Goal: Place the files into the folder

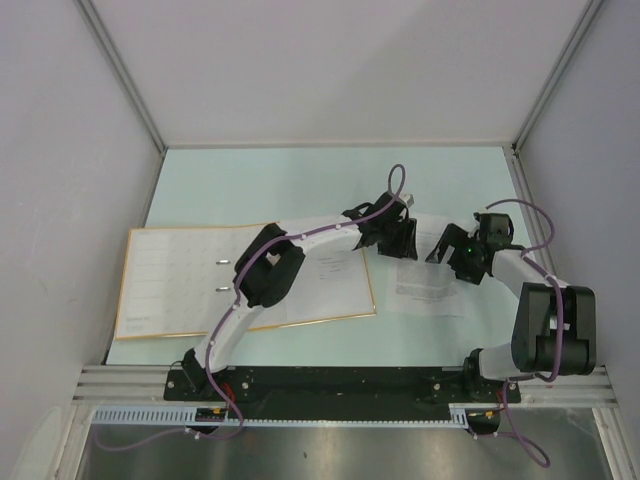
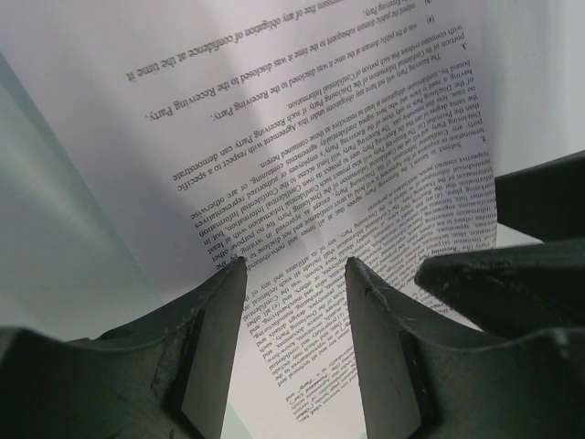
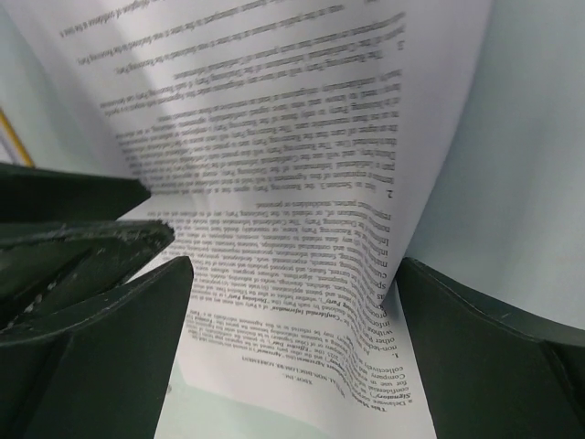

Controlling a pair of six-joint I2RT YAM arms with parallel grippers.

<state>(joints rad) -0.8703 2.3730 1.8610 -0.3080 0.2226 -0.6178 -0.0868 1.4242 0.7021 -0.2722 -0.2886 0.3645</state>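
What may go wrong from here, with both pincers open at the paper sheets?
The files bow upward by the pincers; further pushing may crease them.
The left pincer and right pincer stand very near each other and might collide.
The folder lies apart to the left, so loose sheets may slip during transfer.

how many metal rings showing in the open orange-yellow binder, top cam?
2. Both on the spine of the open orange-yellow ring binder: upper metal ring, lower metal ring. The white left arm beside them may hide more.
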